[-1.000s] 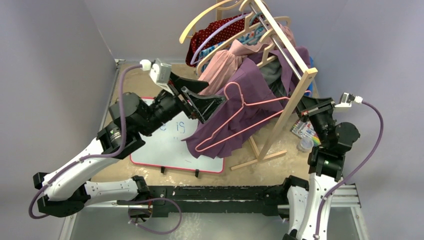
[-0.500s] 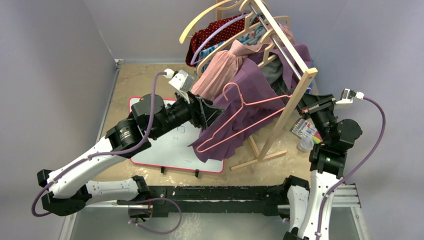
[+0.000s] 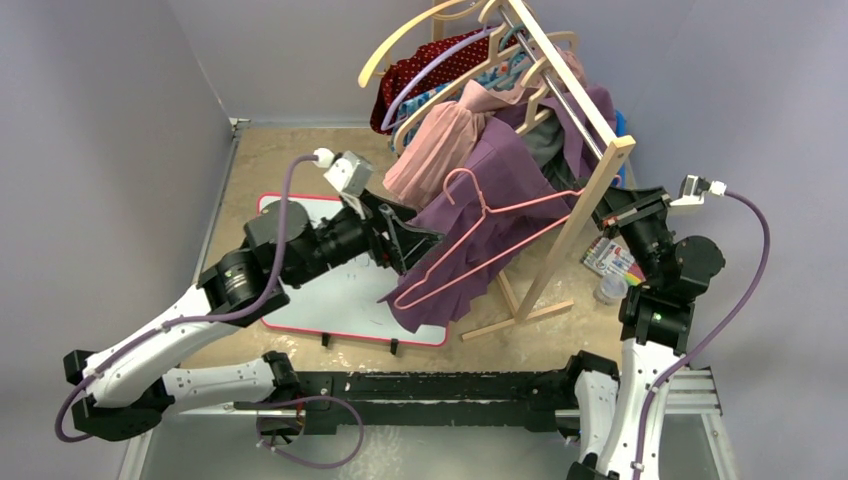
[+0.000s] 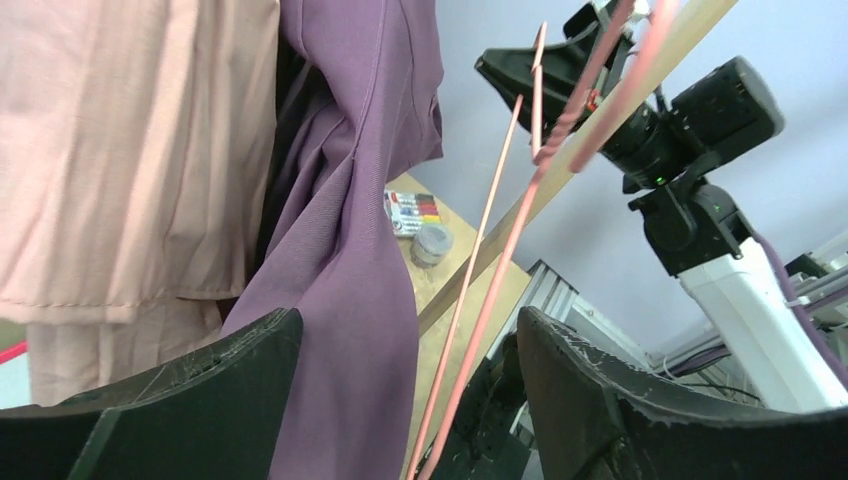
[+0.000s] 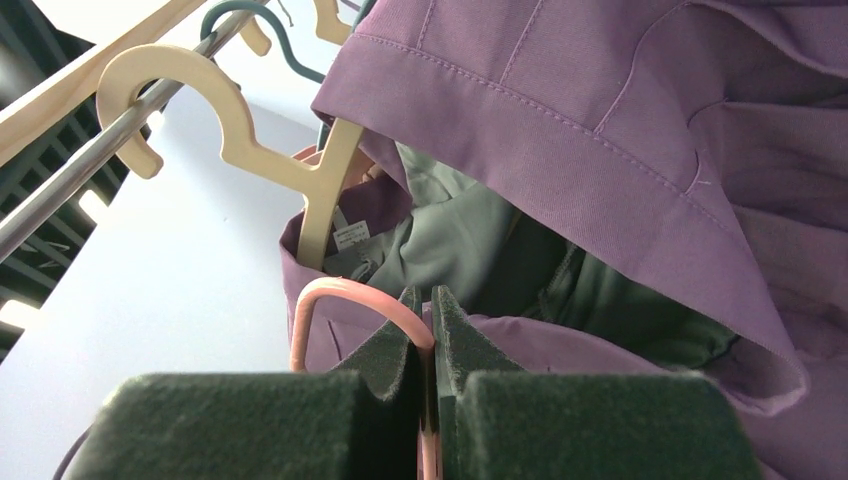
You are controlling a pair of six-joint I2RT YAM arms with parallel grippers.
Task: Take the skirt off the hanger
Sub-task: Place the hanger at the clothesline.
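The purple skirt [image 3: 470, 215] hangs behind a pink wire hanger [image 3: 500, 238] that my right gripper holds beside the wooden rack. My left gripper [image 3: 412, 243] is open at the skirt's left edge. In the left wrist view a fold of the skirt [image 4: 350, 270] and the hanger wires [image 4: 490, 260] lie between the wide black fingers [image 4: 190, 400] of the left gripper [image 4: 408, 330], and the fold touches neither finger. My right gripper [image 3: 610, 216] is shut on the hanger's right end; the right wrist view shows the right gripper [image 5: 428, 300] pinching the pink hanger wire [image 5: 335, 292], with the skirt [image 5: 600, 130] just beyond.
The wooden rack [image 3: 592, 175] carries a pink garment [image 3: 440, 140], a red dotted one [image 3: 415, 70] and several wooden hangers. A whiteboard [image 3: 320, 290] lies under the left arm. A marker box [image 3: 608, 260] and a small jar [image 3: 610, 290] sit by the rack's foot.
My left arm lowered at the skirt's left edge. Its jaws narrowed. The skirt's hem shifted a little; the right arm barely moved.
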